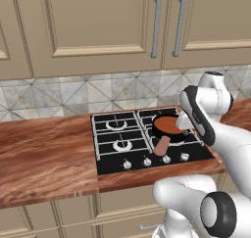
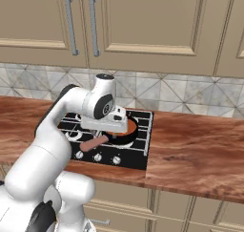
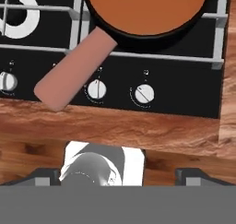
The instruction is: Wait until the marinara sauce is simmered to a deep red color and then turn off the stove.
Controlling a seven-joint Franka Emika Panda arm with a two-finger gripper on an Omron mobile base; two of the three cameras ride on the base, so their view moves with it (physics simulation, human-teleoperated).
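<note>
The hand hangs wide open, holding nothing, above the tabletop before the stove. Its small, stiff, likely slick knobs want a fingertip pinch. The sauce, orange-brown, sits in its pan just beyond.

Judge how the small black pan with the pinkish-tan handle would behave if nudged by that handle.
The small black pan with the pinkish-tan handle would probably pivot on the grate of the black gas stove. The smooth orange-brown sauce fills it nearly to the rim, so it might slop over.
</note>
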